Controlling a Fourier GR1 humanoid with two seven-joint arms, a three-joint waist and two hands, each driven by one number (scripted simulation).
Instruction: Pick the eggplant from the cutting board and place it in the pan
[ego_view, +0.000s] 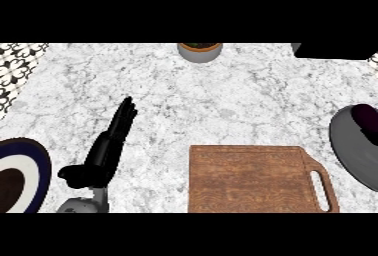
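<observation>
Eggplant (365, 120) is in the grey pan (351, 150) at the right edge, well apart from the left hand (111, 145). Cutting board (255, 179) w/ handle slot sits between pan and hand, right of the fingers (125, 114). Fingers straight, pressed together, holding nothing. Beyond fingertips: small pot (199, 51). Left of hand: dark-rimmed plate (33, 170). All on the marble counter (221, 100).
</observation>
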